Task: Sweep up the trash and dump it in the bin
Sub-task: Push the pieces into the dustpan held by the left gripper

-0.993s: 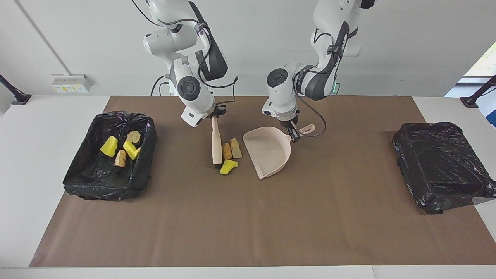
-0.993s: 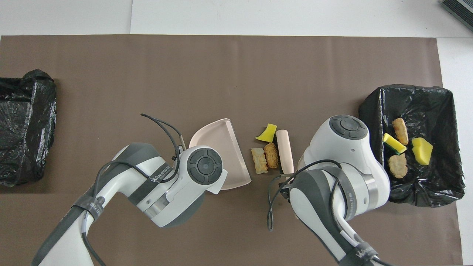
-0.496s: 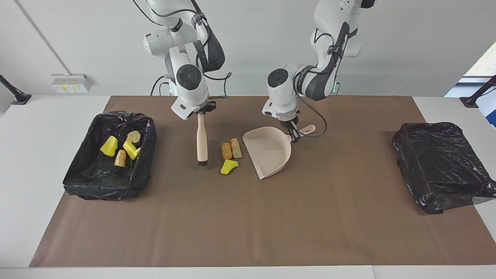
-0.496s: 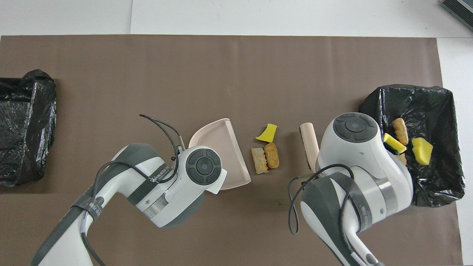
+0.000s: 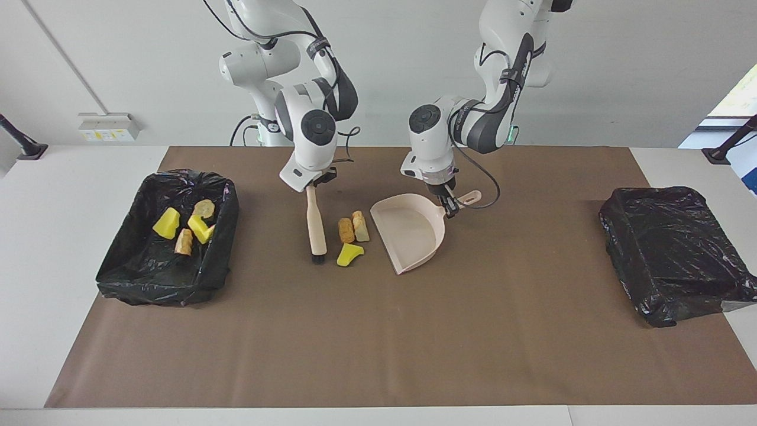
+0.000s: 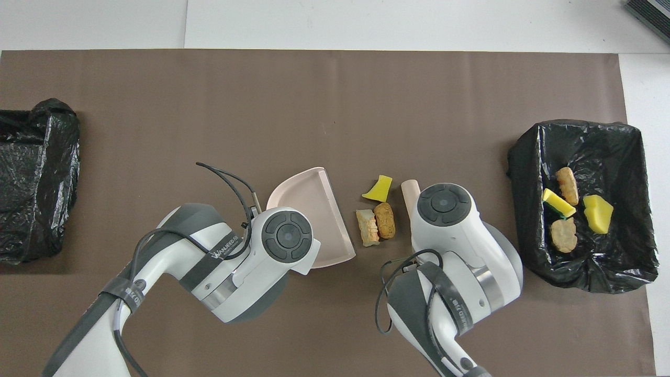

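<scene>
We take this for a robotics lab. Two white robot arms (image 5: pixel 307 118) stand fixed at one edge of a white table (image 5: pixel 59 195) against a bare pale wall (image 5: pixel 621 71). A brown paper sheet (image 5: pixel 378 331) covers the work area, cables (image 5: pixel 485 177) hang off the arms, and clamp mounts (image 5: pixel 23 145) sit at the table's corners.

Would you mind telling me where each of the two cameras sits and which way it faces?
Facing view: high across the table, looking back at the robots; both arms are cut off by the top edge, the right gripper holding the brush, the left gripper holding the dustpan.
Overhead view: above the robots' end, looking steeply down; both arms enter from the bottom.
Shared: dustpan, three scraps beside it, both bins, half a turn apart.
</scene>
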`<act>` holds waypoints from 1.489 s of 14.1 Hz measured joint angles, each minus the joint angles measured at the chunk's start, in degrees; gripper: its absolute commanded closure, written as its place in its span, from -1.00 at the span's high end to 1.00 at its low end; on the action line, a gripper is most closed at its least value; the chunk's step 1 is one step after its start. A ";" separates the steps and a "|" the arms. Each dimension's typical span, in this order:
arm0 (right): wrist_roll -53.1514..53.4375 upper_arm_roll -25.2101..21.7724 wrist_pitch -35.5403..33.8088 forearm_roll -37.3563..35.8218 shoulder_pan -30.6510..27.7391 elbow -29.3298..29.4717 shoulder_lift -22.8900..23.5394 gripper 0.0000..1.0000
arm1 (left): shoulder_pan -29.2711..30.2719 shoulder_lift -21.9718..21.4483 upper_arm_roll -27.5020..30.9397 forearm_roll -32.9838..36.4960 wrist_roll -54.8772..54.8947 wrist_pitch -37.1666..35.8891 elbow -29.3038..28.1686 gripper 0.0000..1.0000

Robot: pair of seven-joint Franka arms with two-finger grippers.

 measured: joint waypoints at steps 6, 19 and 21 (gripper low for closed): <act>0.58 0.22 4.69 21.55 5.32 0.47 0.33 -1.00 | 0.44 -0.13 0.03 0.00 -0.06 0.43 -0.21 -1.00; -15.53 -0.59 -1.20 7.60 -0.25 5.35 -2.90 -1.00 | 1.39 -0.14 0.19 0.00 -0.07 0.79 -0.31 -1.00; -18.66 -0.43 0.51 4.52 -0.18 7.36 1.39 -1.00 | 1.47 -0.14 0.20 0.00 -0.11 0.58 -0.23 -1.00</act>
